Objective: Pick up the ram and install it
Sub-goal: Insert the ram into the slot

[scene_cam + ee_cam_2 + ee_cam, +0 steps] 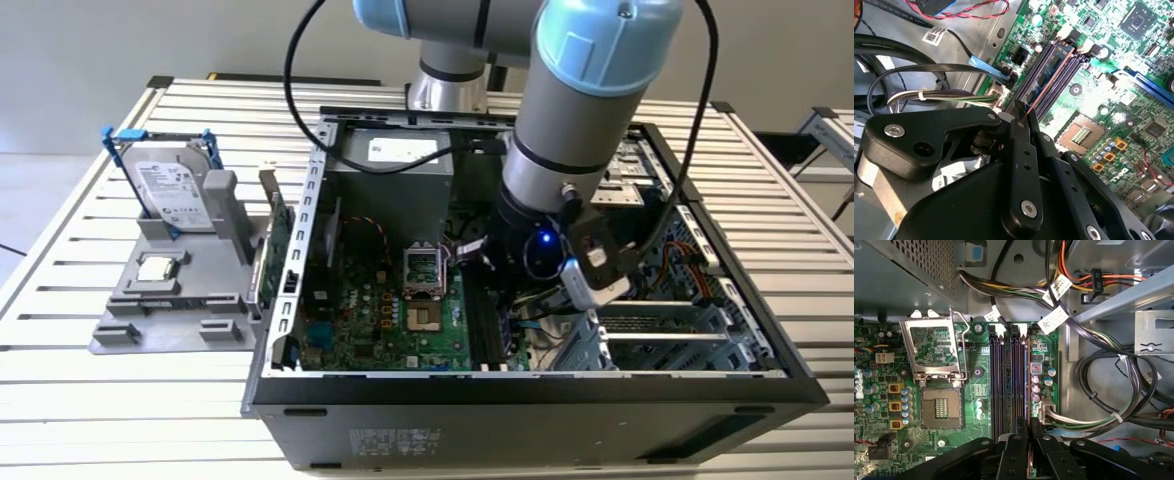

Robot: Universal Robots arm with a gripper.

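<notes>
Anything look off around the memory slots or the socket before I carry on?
One thing: the metal processor socket frame stands flipped open, its socket empty. The gripper is down at the end of the black memory slots, with a slim stick lying in line with them. No damage or loose parts show.

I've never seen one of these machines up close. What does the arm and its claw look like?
The arm is a thick silver-grey tube with light blue caps at its joints. Black cables loop along it, and a small blue light glows near the wrist. The gripper is matte black, built of flat linked bars fastened with silver screws.
</notes>
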